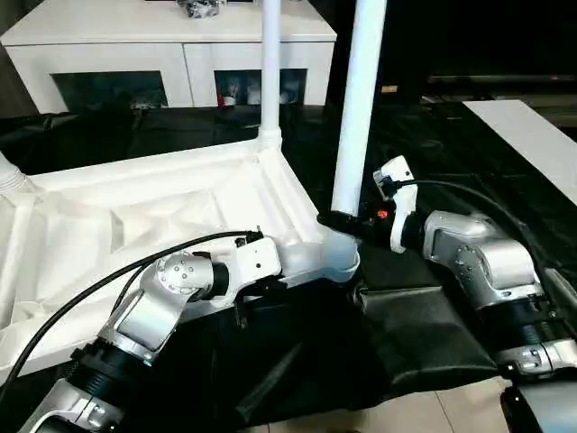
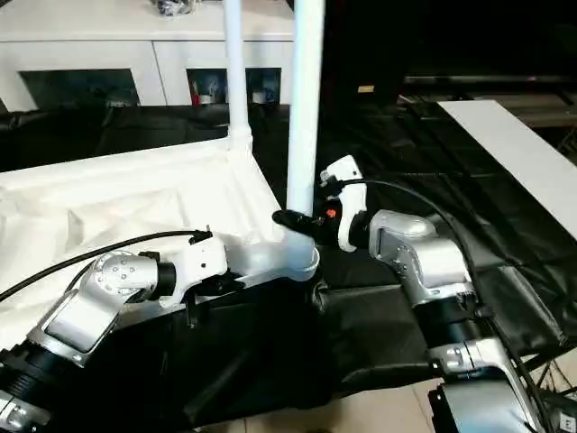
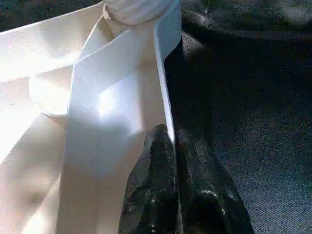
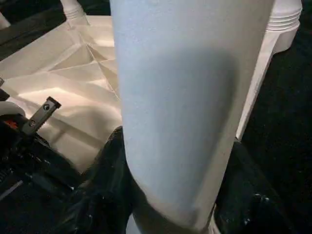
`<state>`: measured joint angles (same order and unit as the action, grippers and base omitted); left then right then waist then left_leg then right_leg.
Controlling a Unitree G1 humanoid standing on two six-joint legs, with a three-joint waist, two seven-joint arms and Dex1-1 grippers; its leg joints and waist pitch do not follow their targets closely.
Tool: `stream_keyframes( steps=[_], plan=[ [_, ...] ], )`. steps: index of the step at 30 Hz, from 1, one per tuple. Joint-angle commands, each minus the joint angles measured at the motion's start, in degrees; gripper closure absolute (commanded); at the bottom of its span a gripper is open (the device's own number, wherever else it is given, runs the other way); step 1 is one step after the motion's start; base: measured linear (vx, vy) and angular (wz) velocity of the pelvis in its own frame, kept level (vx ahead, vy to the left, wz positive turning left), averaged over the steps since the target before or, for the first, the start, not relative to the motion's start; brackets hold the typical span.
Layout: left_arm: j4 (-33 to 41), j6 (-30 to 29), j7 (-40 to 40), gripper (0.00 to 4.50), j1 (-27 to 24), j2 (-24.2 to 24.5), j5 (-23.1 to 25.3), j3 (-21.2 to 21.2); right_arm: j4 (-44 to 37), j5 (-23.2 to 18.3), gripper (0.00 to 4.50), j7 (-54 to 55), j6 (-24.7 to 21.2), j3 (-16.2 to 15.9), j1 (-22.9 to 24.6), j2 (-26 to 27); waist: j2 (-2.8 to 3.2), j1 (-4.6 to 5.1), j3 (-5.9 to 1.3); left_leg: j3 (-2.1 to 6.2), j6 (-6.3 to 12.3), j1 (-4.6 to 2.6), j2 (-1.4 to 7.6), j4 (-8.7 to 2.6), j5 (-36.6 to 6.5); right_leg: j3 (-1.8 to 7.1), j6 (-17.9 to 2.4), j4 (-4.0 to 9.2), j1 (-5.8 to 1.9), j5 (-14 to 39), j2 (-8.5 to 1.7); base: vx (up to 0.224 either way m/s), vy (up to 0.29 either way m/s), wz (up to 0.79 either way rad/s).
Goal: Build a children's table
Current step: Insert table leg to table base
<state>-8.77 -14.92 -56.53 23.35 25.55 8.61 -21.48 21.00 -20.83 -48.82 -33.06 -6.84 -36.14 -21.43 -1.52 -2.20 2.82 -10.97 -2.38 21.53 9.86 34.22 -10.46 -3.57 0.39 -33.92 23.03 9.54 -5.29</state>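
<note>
The tabletop (image 1: 180,216) lies upside down on the black sheet (image 1: 406,334) in front of me, ribbed underside up. 2 legs stand upright in its right-hand corner sockets: the near leg (image 1: 358,108) at the near right corner and the far leg (image 1: 270,68) at the far right corner. Behind them, at the far side, stands a white cabinet (image 1: 171,45) with glass-fronted compartments.

From my head I see my right pincer (image 1: 347,222) clasped around the near leg just above its socket, black fingers on either side. My right wrist view brings this close: the leg's white shaft rises between my 2 fingers (image 4: 105,170), which press its sides, and the far leg's ribbed base (image 4: 285,22) shows in its socket beyond.

My left pincer (image 1: 261,287) sits at the tabletop's near edge, left of the near leg's socket. From my head its fingertips are hard to make out. My left wrist view shows them clenched on the thin rim (image 3: 163,87) of the tabletop, one finger (image 3: 153,185) on each face.
</note>
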Motion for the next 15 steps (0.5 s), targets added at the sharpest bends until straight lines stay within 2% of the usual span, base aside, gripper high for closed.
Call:
stream_keyframes(
  steps=[1, 4, 5, 7, 8, 10, 12, 13, 14, 15],
  plan=[
    [-1.6, 1.0, -1.0, 4.5, 0.7, 0.8, 1.8, -2.5, 0.9, 0.3, 2.66, -1.2, 0.6, 0.2, -0.9, -1.0, -0.02, 0.09, -3.22, 1.28, -0.87, -1.41, 3.31, -4.64, -17.6, 2.71, -10.8, 4.26, -1.34, 20.2, -3.37, 0.0, 0.0, 0.0],
    [-2.2, 1.4, -1.4, 4.5, 1.2, 1.0, 1.6, -2.8, 3.1, 1.4, 2.66, -2.3, 2.1, -0.3, -0.9, -1.2, -0.21, 0.18, -3.2, 1.29, -1.32, -1.41, 3.27, -4.57, -19.0, 2.63, -10.3, 4.44, -1.25, 22.6, -3.34, 0.0, 0.0, 0.0],
    [-2.3, 1.4, -1.6, 4.5, 1.3, 1.0, 1.6, -2.8, 3.6, 1.4, 2.66, -2.0, 2.5, 0.0, -0.8, -1.0, 0.06, 0.15, -3.21, 1.36, -1.64, -1.4, 3.29, -4.6, -19.3, 2.59, -10.1, 4.48, -1.26, 22.9, -3.35, 0.0, 0.0, 0.0],
    [-2.3, 1.1, -1.7, 4.5, 1.6, 0.8, 1.3, -2.7, 4.2, 1.3, 2.66, -1.4, 3.1, 0.7, -0.9, -0.7, -0.09, 0.21, -3.24, 1.5, -1.86, -1.31, 3.35, -4.7, -19.5, 2.51, -10.0, 4.37, -1.35, 22.8, -3.28, 0.0, 0.0, 0.0],
    [-2.3, 1.0, -1.7, 4.5, 1.7, 0.7, 1.3, -2.7, 4.4, 1.4, 2.66, -1.3, 3.2, 0.9, -0.9, -0.7, 0.18, 0.21, -3.23, 1.55, -1.94, -1.29, 3.34, -4.72, -19.6, 2.51, -10.1, 4.32, -1.38, 22.7, -3.27, 0.0, 0.0, 0.0],
    [-2.2, -0.9, -2.3, 4.03, 2.3, -0.1, -0.1, -2.1, 4.9, 1.2, 2.66, -1.0, 3.6, 1.7, -1.0, -0.4, 0.24, 0.26, -3.23, 1.52, -2.23, -1.45, 3.36, -4.75, -20.4, 2.48, -10.4, 4.36, -1.28, 22.4, -3.15, 0.0, 0.0, 0.0],
    [-2.1, -1.4, -2.6, 3.91, 2.7, -0.3, -0.4, -2.0, 4.9, 1.1, 2.66, -0.9, 3.7, 2.1, -0.9, -0.3, 0.36, 0.13, -3.29, 1.57, -2.36, -1.47, 3.4, -4.8, -20.4, 2.51, -10.8, 4.25, -1.31, 21.3, -3.16, 0.0, 0.0, 0.0],
    [-2.5, -1.2, -2.5, 3.72, 3.3, -0.5, -0.4, -2.1, 4.5, 0.9, 2.66, -0.9, 3.7, 2.2, -0.6, -0.2, 0.47, 0.19, -3.41, 1.59, -2.33, -1.23, 3.36, -4.83, -19.6, 2.49, -11.0, 4.02, -1.58, 19.9, -3.17, 0.0, 0.0, 0.0],
    [-2.8, -1.0, -2.4, 3.6, 3.7, -0.6, -0.3, -2.2, 4.4, 0.9, 2.66, -0.9, 3.8, 2.3, -0.4, -0.1, 0.39, 0.23, -3.41, 1.5, -2.23, -1.23, 3.35, -4.83, -19.4, 2.5, -11.1, 4.07, -1.53, 19.4, -3.08, 0.0, 0.0, 0.0],
    [-3.6, -0.1, -2.2, 3.6, 4.4, -0.6, 0.2, -2.6, 4.2, 0.9, 2.66, -1.0, 4.0, 2.5, -0.2, 0.1, 0.41, 0.21, -3.59, 1.44, -2.09, -1.24, 3.36, -4.73, -18.3, 2.54, -11.7, 3.84, -1.63, 17.2, -3.08, 0.0, 0.0, 0.0]
  ],
)
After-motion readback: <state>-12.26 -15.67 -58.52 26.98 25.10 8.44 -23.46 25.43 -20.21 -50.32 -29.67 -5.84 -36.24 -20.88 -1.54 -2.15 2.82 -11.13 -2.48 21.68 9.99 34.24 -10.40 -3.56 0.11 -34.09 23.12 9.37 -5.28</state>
